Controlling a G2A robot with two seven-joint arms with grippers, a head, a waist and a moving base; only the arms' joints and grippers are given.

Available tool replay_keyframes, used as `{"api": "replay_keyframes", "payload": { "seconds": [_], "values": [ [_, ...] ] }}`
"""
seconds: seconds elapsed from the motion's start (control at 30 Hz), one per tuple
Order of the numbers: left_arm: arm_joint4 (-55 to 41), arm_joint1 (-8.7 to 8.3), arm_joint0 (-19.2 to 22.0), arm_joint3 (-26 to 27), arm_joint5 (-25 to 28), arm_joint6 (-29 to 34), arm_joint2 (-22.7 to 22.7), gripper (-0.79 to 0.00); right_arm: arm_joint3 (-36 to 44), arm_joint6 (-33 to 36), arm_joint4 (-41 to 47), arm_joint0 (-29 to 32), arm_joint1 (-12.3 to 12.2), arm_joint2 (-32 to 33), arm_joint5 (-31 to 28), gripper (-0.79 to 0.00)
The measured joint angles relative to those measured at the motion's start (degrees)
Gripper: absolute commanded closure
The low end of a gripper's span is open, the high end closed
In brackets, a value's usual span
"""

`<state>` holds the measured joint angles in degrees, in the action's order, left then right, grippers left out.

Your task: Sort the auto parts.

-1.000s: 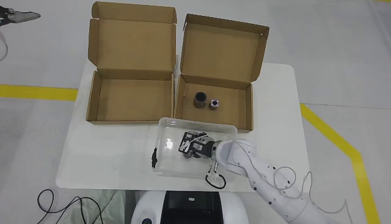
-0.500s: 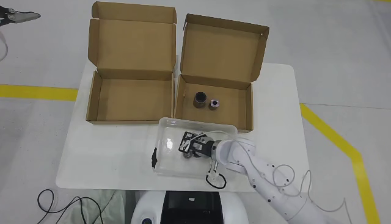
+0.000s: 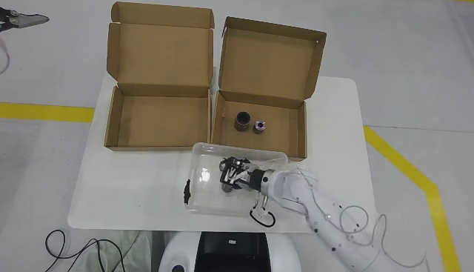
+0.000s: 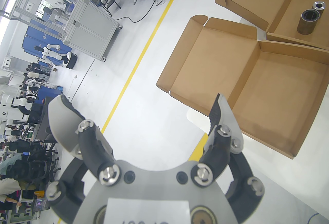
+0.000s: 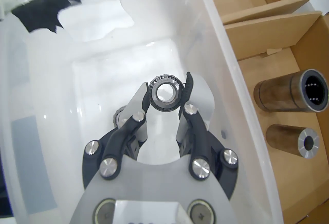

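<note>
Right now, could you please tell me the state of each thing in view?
Left brown cardboard box: open, empty.
Right brown cardboard box: open, holding two metal cylinders.
Clear plastic bin: uncovered.
Small ribbed metal bearing ring: gripped inside the bin.
Right gripper: shut on the ring.
Left gripper: open, empty.

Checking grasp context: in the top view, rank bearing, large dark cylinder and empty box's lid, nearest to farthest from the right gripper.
1. bearing, clamped in the right gripper.
2. large dark cylinder, in the box beyond.
3. empty box's lid, far back left.
</note>
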<state>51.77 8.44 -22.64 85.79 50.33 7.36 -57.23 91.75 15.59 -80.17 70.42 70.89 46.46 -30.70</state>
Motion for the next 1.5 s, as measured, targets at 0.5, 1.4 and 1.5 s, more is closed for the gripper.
{"api": "replay_keyframes", "payload": {
  "seconds": [0.5, 1.4, 1.5],
  "values": [
    [0.0, 0.0, 0.0, 0.0, 0.0, 0.0, 0.0, -0.785, 2.5, -25.0, 3.0, 0.9, -1.4, 5.4, -10.4, 0.0],
    [0.0, 0.0, 0.0, 0.0, 0.0, 0.0, 0.0, -0.785, 10.5, -32.9, 6.0, -15.3, 2.0, 2.7, -7.4, 0.0],
    [0.0, 0.0, 0.0, 0.0, 0.0, 0.0, 0.0, -0.785, 9.7, -34.7, 6.6, -16.7, 2.4, 2.6, -6.9, 0.0]
  ]
}}
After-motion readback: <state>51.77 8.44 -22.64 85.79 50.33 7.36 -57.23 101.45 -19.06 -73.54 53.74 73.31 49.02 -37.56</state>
